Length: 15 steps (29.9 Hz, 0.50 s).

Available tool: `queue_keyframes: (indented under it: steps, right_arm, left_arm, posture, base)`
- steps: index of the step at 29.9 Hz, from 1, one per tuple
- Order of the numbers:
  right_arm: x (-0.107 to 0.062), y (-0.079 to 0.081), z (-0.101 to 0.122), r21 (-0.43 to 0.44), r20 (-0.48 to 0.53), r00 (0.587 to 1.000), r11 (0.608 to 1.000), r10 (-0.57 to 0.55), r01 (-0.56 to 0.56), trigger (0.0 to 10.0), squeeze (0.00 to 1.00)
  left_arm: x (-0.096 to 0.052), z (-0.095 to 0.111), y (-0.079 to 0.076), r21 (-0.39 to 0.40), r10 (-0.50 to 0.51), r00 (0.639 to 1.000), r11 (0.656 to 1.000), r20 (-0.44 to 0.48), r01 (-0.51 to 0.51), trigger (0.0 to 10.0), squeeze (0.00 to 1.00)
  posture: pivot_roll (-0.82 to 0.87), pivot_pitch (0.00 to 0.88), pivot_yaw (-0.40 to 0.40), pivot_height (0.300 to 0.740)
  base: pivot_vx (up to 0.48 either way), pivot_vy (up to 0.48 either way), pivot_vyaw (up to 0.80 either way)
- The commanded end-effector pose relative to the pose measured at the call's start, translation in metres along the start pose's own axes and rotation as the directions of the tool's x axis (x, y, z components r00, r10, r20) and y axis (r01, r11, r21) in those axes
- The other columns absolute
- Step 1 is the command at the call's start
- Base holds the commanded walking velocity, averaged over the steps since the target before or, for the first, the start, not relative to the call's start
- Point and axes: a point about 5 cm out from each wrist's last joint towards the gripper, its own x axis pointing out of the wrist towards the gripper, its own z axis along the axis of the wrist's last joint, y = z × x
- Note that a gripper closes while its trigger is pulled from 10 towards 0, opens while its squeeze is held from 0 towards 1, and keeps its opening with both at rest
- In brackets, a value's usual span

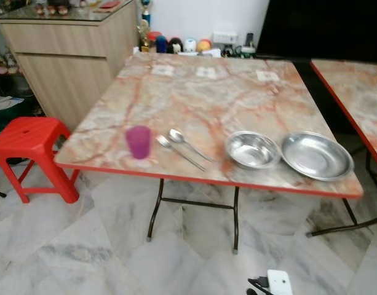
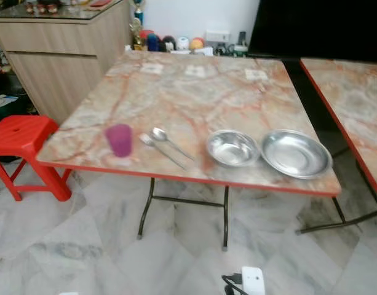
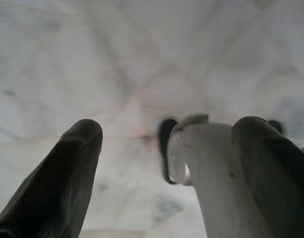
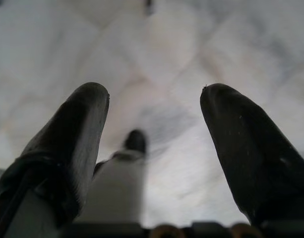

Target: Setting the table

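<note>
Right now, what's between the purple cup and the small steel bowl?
A fork and a spoon, side by side on the table, between purple cup and steel bowl; seen in both eye views.

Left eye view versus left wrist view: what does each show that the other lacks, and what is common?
Left eye view: the marble-patterned table with purple cup, fork, spoon, steel bowl and steel plate; a red stool beside it. Left wrist view: the left end effector, open, pointing down. Shared: the white marble floor.
</note>
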Motion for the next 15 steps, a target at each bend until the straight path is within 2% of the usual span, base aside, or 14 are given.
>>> queue_keyframes:
  steps: [1, 15]
  right_arm:
    - [0.0074, 0.0020, 0.0392, 0.121, 0.042, 0.999, 0.993, -0.008, 0.003, 10.0, 0.00]
    - [0.0074, 0.0014, 0.0397, 0.112, 0.041, 0.999, 0.994, -0.010, 0.006, 10.0, 0.00]
  left_arm:
    - [0.0013, 0.0047, 0.0098, -0.070, 0.017, 0.999, 0.997, -0.027, -0.019, 10.0, 0.00]
    - [0.0013, 0.0044, 0.0091, -0.072, 0.012, 1.000, 0.997, -0.028, -0.014, 10.0, 0.00]
  posture:
    - [0.09, 0.072, -0.059, 0.740]
    - [0.08, 0.074, -0.061, 0.740]
  base:
    - [0.000, 0.000, 0.00]
    - [0.000, 0.000, 0.00]
